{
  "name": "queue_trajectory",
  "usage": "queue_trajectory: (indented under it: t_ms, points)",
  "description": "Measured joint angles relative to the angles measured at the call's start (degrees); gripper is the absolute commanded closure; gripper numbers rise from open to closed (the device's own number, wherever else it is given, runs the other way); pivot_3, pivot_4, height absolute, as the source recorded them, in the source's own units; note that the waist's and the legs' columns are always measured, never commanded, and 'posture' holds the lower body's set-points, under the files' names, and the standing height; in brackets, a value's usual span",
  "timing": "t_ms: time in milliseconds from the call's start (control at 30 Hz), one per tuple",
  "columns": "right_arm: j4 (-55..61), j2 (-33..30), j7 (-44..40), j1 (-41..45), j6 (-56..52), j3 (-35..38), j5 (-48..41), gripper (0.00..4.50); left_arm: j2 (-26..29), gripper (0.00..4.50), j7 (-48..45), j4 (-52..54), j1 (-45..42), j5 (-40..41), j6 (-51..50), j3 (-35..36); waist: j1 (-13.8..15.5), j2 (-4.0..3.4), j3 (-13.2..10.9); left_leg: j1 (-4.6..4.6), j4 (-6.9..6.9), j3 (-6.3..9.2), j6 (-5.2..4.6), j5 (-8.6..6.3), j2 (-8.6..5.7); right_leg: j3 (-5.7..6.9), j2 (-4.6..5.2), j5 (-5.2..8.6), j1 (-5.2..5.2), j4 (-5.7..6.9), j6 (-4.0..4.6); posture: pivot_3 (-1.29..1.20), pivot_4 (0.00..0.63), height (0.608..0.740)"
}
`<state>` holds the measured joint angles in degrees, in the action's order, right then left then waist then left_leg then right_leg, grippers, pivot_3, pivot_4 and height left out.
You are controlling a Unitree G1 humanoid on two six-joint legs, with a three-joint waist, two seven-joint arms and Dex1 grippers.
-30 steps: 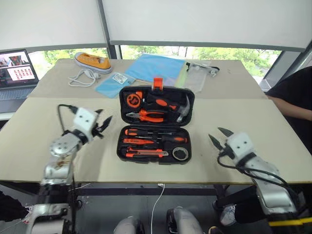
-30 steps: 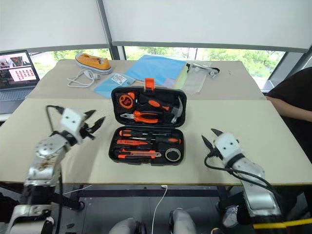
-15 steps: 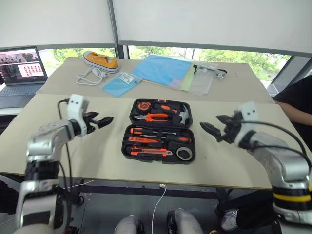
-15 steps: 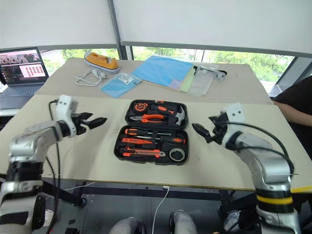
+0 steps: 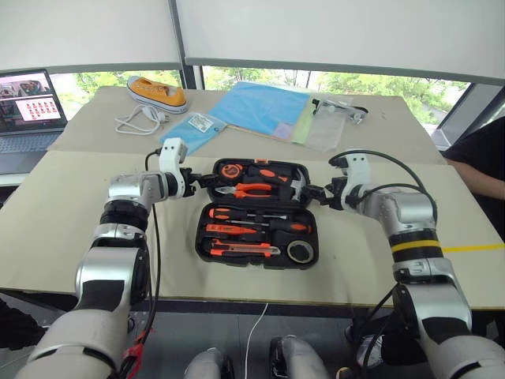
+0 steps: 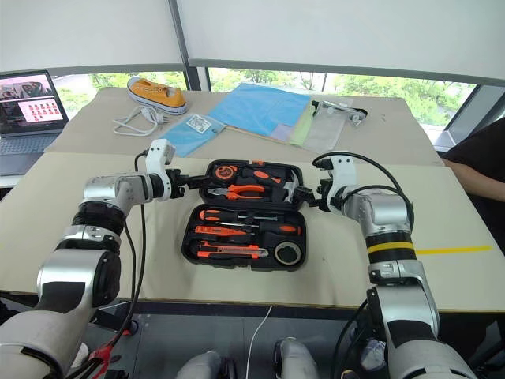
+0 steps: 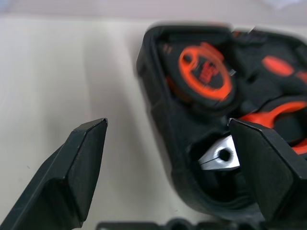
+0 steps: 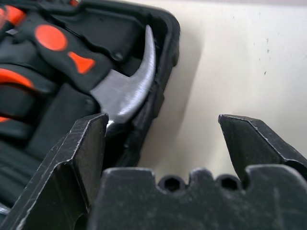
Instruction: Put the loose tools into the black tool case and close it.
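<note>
Black tool case [image 5: 257, 213] lies open in the middle of the counter [image 5: 47, 213], and I have both sets of fingers spread at the far half's two ends. My left gripper [image 7: 168, 163] straddles the left rim by the orange tape measure [image 7: 205, 76]; my right gripper [image 8: 163, 143] straddles the right rim beside the hammer [image 8: 125, 91]. I judge this pairing is for folding that half over. Screwdrivers [image 5: 252, 215], utility knife [image 5: 237, 249] and tape roll [image 5: 299, 251] already sit in the near half's recesses, so only closing looks left.
</note>
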<state>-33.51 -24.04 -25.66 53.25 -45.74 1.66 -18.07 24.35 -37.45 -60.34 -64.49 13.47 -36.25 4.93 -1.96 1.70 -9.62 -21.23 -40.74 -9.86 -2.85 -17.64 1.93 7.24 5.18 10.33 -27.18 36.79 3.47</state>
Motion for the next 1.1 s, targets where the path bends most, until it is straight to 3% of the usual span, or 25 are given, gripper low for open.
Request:
queue_trajectory:
  t_ms: [33,300,400,700,967,1100]
  points:
    - [-1.10,0.17,-0.15,0.54,0.67,-0.13,0.54,0.72,-0.18,1.13,0.21,-0.84,-0.22,-0.01,0.31,0.28,-0.15,0.00,0.00,0.00,0.00,0.00,0.00,0.00,0.00,0.01,0.02,0.00,0.00,0.02,0.00,0.00,0.150,0.718]
    - [-7.96,2.05,-1.22,3.56,4.67,0.23,2.80,3.43,-1.12,4.14,0.21,-4.72,-2.19,-0.15,1.11,2.06,-0.62,0.00,0.00,0.18,-0.22,-0.05,0.19,0.15,0.00,-0.09,0.25,0.15,0.01,0.32,-0.27,0.00,0.150,0.718]
    - [-8.14,2.51,-1.81,3.94,5.01,0.23,3.27,4.39,-1.12,4.50,0.24,-5.39,-2.20,-0.13,1.11,2.77,-0.52,0.00,0.00,0.19,-0.21,-0.02,0.26,0.24,0.03,-0.06,0.28,0.13,0.01,0.36,-0.24,0.00,0.150,0.718]
    - [-5.79,2.70,-2.85,3.11,5.43,1.39,3.31,4.49,-0.39,4.50,-2.93,-4.81,-1.53,-0.40,2.98,2.90,-0.57,-0.01,0.00,0.13,-0.20,-0.03,0.25,0.24,0.02,-0.06,0.32,-0.01,-0.05,0.34,0.00,0.00,0.150,0.718]
    - [5.92,2.72,-0.95,-3.01,14.55,1.70,5.25,4.49,-0.25,4.50,-6.46,5.57,4.80,-2.22,20.73,2.39,-0.59,-0.01,-0.01,-0.88,-0.21,-0.08,0.22,0.28,0.00,-0.04,0.17,-0.12,-1.11,0.62,0.16,0.00,0.150,0.718]
    - [11.70,2.57,1.03,-7.25,22.36,1.32,7.94,4.49,-0.26,4.50,-5.63,12.65,8.11,-4.47,29.69,0.71,-0.60,-0.02,-0.01,-0.98,-0.13,-0.09,0.21,0.28,0.00,-0.02,0.08,-0.12,-1.13,0.40,0.16,0.00,0.150,0.718]
